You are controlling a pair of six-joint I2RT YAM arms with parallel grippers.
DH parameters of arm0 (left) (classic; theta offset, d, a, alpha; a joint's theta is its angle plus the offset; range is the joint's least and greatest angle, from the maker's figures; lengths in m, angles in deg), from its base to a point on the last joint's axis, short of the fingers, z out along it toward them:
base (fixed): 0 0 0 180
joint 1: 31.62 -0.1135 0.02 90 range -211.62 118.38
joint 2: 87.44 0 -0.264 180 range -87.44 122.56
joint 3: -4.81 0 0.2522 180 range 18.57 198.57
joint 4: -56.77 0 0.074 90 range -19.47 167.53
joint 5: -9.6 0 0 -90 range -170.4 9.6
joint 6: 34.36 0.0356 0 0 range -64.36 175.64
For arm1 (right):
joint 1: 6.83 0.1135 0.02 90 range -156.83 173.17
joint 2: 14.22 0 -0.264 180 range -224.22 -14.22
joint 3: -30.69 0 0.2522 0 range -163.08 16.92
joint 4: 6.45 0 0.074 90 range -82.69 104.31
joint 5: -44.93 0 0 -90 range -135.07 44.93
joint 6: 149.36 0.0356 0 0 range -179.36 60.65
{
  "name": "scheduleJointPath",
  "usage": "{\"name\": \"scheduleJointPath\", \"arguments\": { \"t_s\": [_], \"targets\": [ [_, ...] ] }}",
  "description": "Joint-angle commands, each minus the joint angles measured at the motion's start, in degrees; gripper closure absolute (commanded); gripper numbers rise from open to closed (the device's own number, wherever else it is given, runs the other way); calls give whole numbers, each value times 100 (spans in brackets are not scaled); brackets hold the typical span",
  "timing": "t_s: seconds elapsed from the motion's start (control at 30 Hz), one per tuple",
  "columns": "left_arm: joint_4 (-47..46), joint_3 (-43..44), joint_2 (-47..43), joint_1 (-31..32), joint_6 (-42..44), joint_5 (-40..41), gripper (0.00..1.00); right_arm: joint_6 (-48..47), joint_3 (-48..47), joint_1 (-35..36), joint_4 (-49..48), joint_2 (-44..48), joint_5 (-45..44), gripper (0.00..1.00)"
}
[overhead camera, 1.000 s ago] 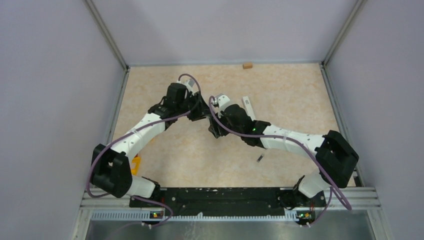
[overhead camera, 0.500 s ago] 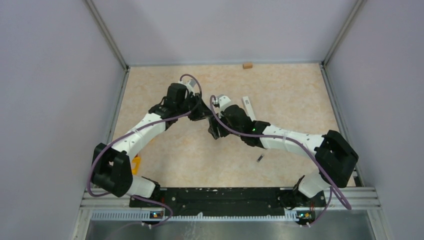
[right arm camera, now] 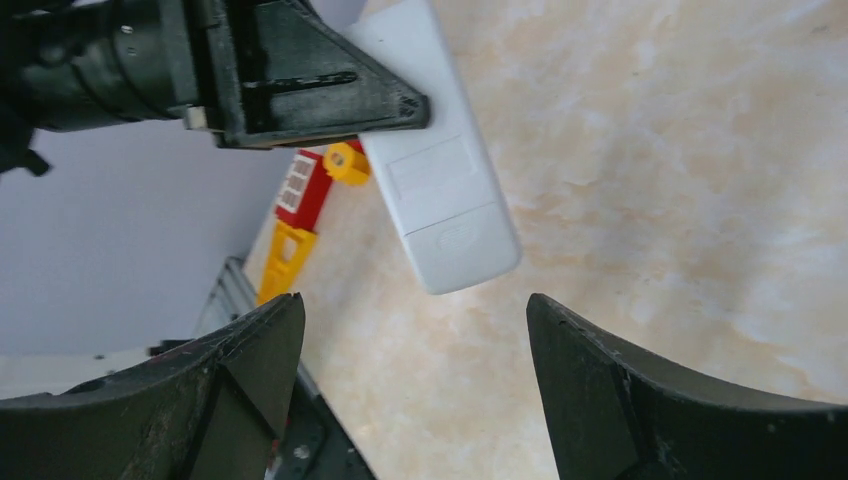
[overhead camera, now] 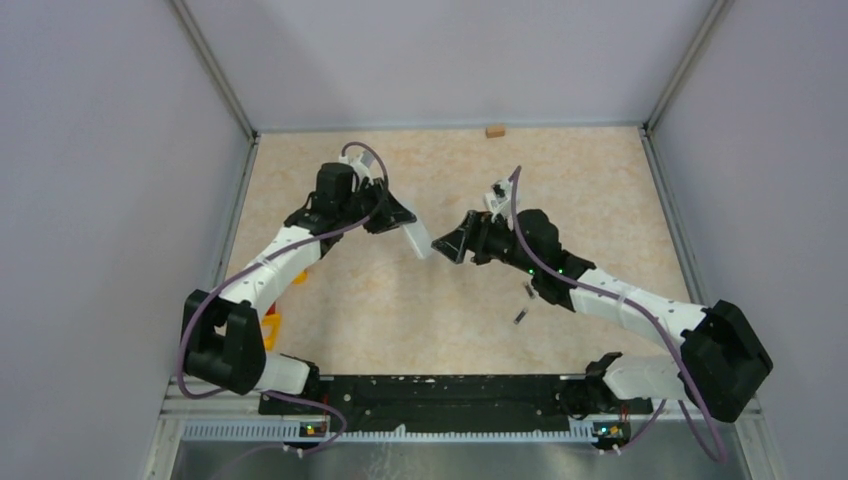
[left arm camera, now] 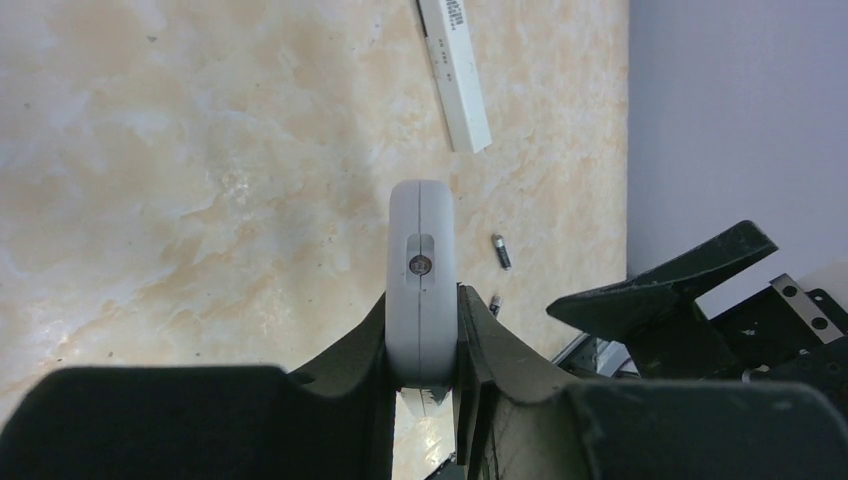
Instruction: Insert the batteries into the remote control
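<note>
Left gripper (left arm camera: 425, 305) tight on remote (left arm camera: 422, 225), butt hidden; right gripper (right arm camera: 415, 305) wide, seemingly empty.

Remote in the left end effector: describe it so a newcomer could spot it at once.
On the beige table, follow the left arm to its end effector near the centre. It grips a white remote. Unlike the slimmer white box lying flat nearby, this one is thicker, round-ended and held.

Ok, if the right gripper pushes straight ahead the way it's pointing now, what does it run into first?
Most likely the white remote held in the left gripper. Its free end sits dead ahead, between the open jaws of the right gripper. How far off it is, I can't judge.
</note>
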Motion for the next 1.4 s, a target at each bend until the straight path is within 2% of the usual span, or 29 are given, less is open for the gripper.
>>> {"name": "scheduleJointPath", "arguments": {
  "t_s": [0.0,0.1,0.23,0.5,0.63,0.8,0.93,1.03,1.13,1.27,1.37],
  "targets": [
    [-817,-83,-335,-33,-285,-507,100,1448,317,-64,-1111,333,325,18],
    [-1355,-207,-436,-33,-663,-746,100,2196,613,-69,-1790,333,347,18],
    [-1996,-434,-556,-33,-1137,-994,100,2716,805,-69,-2446,233,441,18],
    [-2398,-603,-719,-33,-1517,-1062,100,3521,1043,-67,-3399,40,505,21],
    [-2567,-666,-849,-33,-1632,-1056,100,3605,1011,-60,-3154,44,417,24],
    [-2594,-712,-998,-33,-1583,-931,100,3500,1104,-60,-2776,357,23,23],
    [-2499,-725,-1096,-35,-1413,-725,100,3200,808,-23,-1741,569,-160,23],
    [-2467,-737,-1108,-35,-1342,-640,100,3175,809,-7,-1482,658,-405,23],
    [-2587,-727,-1074,-33,-1503,-799,100,3283,896,-7,-2031,550,-394,21],
    [-2810,-783,-1042,-34,-1900,-1057,100,3408,899,-17,-3474,81,-98,21],
    [-3090,-889,-1076,-33,-2231,-1188,100,3742,848,-12,-4170,-323,56,22]
  ]
}}
